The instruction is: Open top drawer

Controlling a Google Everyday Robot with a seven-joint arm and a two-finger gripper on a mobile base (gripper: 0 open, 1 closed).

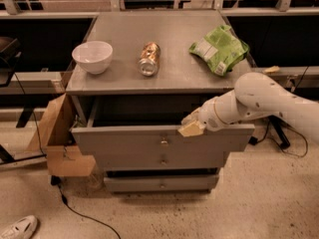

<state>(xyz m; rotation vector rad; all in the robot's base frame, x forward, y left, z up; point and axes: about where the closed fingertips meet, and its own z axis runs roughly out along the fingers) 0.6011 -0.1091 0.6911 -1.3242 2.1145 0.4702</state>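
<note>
The top drawer (149, 143) is a wide grey front with a small brass knob (163, 141). It stands pulled out from the grey cabinet (164, 81), with a dark gap showing behind its front. My gripper (191, 126) rests at the drawer front's top edge, right of centre, hooked over the rim. The white arm (259, 103) reaches in from the right. Two shorter grey drawer fronts (162, 183) sit below, closed.
On the cabinet top lie a white bowl (92, 57), a metal can (149, 59) on its side and a green chip bag (219, 49). A cardboard box (62, 138) stands at the cabinet's left. Cables run on the floor, a shoe (17, 228) at bottom left.
</note>
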